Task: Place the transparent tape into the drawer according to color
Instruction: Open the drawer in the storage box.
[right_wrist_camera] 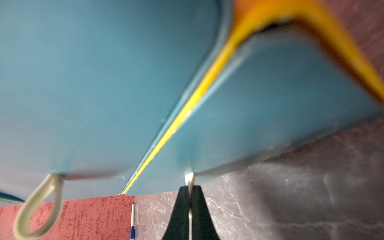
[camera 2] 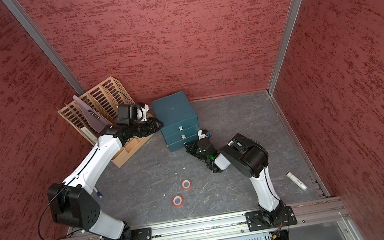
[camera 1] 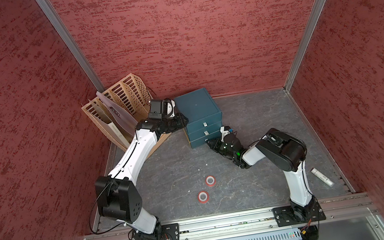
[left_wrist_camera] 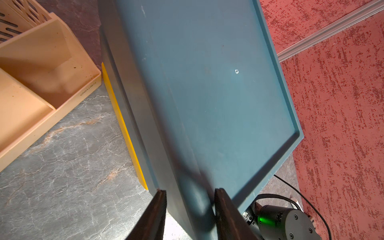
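While right gripper point(right_wrist_camera: 190, 187) fingers pinch tight on bottom drawer point(camera 1: 199, 142) pull loop point(right_wrist_camera: 189, 178), likely to tug it out, left gripper point(left_wrist_camera: 190, 190) clamps drawer cabinet point(left_wrist_camera: 207, 83) near-left top corner, seemingly bracing it; two red tape rolls point(camera 1: 210, 181) point(camera 1: 203, 196) lie loose on table point(camera 1: 167, 171), near-centre.

Both top views: bright, even overhead light, only soft shadows on table point(camera 1: 264, 119); wide-angle bends frame edges. Left wrist view: drawer cabinet point(left_wrist_camera: 207, 83) fairly sharp, dark shadow btm centre, green LED point(left_wrist_camera: 266, 221) glow lower right. Right wrist view: drawer cabinet v. blurred, esp. upper right; white pull tab point(right_wrist_camera: 189, 178) btm centre washed out.
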### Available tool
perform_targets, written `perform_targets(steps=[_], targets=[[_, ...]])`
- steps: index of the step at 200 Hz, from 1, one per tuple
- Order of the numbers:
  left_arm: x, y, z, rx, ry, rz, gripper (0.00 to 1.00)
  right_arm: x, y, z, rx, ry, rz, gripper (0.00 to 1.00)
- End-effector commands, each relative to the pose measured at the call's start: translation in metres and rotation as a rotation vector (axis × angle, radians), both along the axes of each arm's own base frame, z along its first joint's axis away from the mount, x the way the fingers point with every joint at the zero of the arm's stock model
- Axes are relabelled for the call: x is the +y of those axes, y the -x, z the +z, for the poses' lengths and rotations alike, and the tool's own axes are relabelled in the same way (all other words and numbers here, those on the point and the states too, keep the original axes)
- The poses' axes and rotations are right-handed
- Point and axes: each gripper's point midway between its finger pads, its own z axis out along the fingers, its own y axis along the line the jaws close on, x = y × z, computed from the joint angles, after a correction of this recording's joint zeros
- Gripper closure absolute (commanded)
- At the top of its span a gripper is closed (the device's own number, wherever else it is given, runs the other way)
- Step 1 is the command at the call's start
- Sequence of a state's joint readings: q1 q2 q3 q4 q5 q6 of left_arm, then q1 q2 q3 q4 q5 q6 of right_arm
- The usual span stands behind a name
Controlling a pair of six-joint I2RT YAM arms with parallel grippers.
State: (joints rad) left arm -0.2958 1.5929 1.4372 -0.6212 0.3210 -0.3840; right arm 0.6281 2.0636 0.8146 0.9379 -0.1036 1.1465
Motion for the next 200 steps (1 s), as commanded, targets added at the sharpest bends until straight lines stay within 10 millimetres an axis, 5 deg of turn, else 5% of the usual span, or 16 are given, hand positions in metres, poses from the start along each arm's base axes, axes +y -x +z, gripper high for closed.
perform_targets(steps=[1,52,139,200], targets=[[0.005,0.007,0.0,0.005,-0.02,-0.012,0.58,-0.003,-0.005,0.006,-0.026,-0.02,-0.016,1.0],[0.004,0.006,-0.002,0.008,-0.02,-0.012,0.58,-0.012,0.023,0.008,-0.007,-0.022,-0.003,1.0],[0.0,0.009,-0.001,0.006,-0.025,-0.019,0.58,-0.032,0.098,-0.009,0.076,0.039,0.022,1.0],[0.0,0.013,0.001,0.003,-0.032,-0.019,0.58,-0.029,0.115,-0.011,0.086,0.057,0.037,1.0]])
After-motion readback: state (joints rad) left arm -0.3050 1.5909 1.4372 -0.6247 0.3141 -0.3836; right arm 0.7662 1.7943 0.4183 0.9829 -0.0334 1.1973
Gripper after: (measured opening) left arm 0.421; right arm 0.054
